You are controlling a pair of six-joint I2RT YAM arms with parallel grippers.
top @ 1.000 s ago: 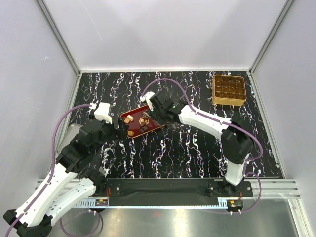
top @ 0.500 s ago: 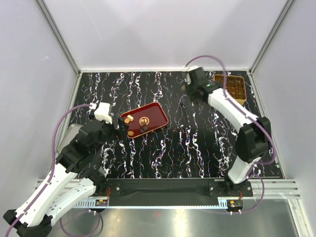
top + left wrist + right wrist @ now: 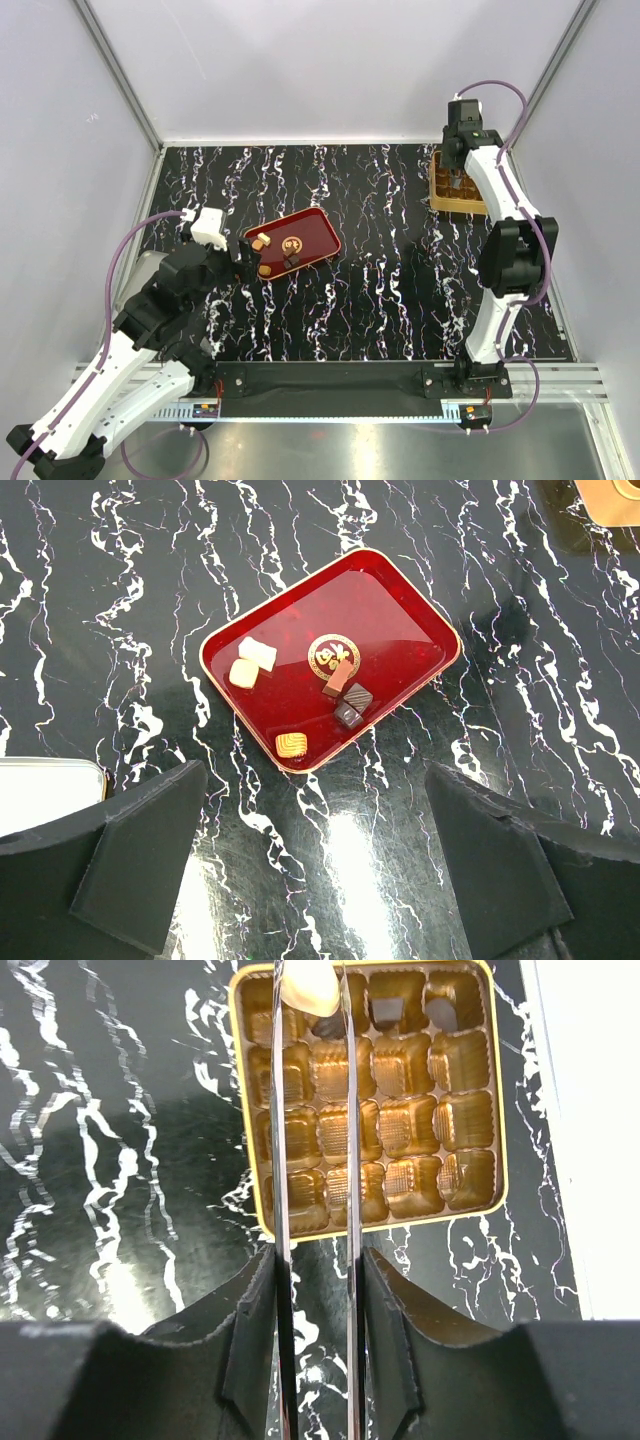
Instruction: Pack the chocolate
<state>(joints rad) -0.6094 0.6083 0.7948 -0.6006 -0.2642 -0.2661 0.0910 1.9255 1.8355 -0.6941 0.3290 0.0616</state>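
Note:
The red tray (image 3: pixel 310 235) lies left of centre and also shows in the left wrist view (image 3: pixel 390 620). It holds several chocolates: two cream lumps (image 3: pixel 250 662), a tan ridged one (image 3: pixel 291 745) and dark ones (image 3: pixel 352 705) beside the gold emblem. My left gripper (image 3: pixel 240 262) hangs open and empty by the tray's left end. My right gripper (image 3: pixel 456 176) is over the golden box (image 3: pixel 482 205), shut on a cream chocolate (image 3: pixel 310 990) held above the box's far-left cells. The box (image 3: pixel 400 1140) has dark chocolates (image 3: pixel 388 1010) in its far row.
A pale metal object (image 3: pixel 40 790) lies on the table by the left arm, left of the tray. White enclosure walls stand close behind and right of the golden box. The black marbled table (image 3: pixel 400 290) spreads between tray and box.
My right arm has swung from the red tray across to the golden box at the far right, carrying the cream chocolate. The left arm has not moved.

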